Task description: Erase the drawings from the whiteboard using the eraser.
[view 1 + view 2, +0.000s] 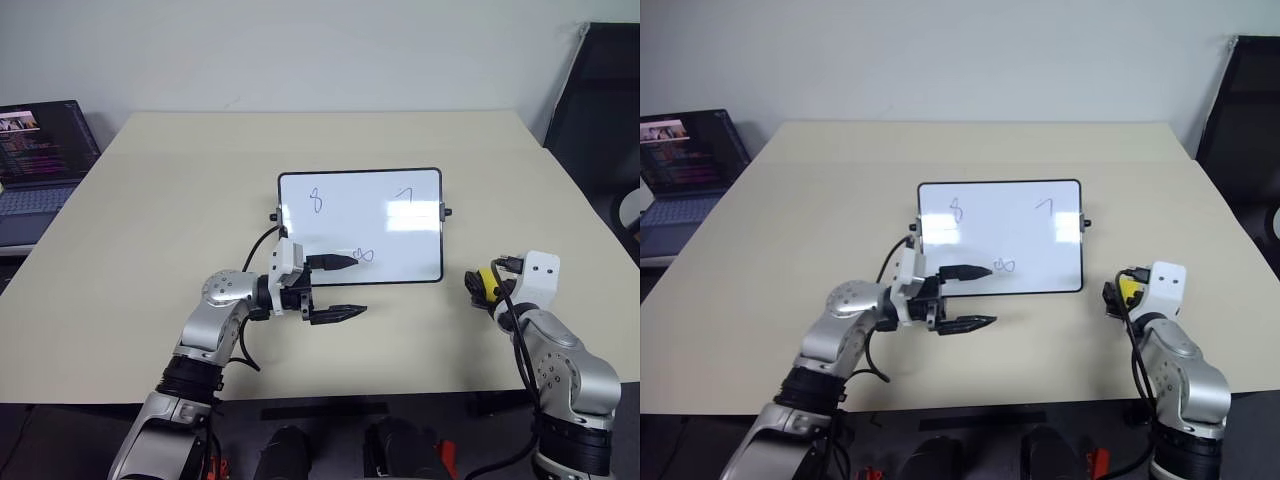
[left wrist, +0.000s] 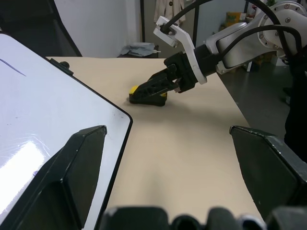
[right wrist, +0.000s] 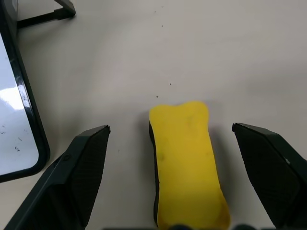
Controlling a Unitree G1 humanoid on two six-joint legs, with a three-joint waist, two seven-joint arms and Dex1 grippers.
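Note:
The whiteboard (image 1: 360, 225) stands tilted at the middle of the table. The drawings on it are an "8" loop (image 1: 317, 200), a "7" stroke (image 1: 404, 194) and a sideways loop (image 1: 365, 255). My left gripper (image 1: 345, 288) is open and points right at the board's near edge. One finger hangs over the board beside the sideways loop, the other over bare table. The yellow eraser (image 3: 187, 163) lies on the table to the right of the board. My right gripper (image 3: 171, 128) is open, a finger on each side of the eraser with a gap to both. The left wrist view also shows the eraser (image 2: 135, 89) at my right gripper's tips.
An open laptop (image 1: 40, 160) sits off the table's left side. A black chair (image 1: 605, 100) stands at the far right. The beige table (image 1: 200, 170) has free room around the board. Its front edge runs just below both arms.

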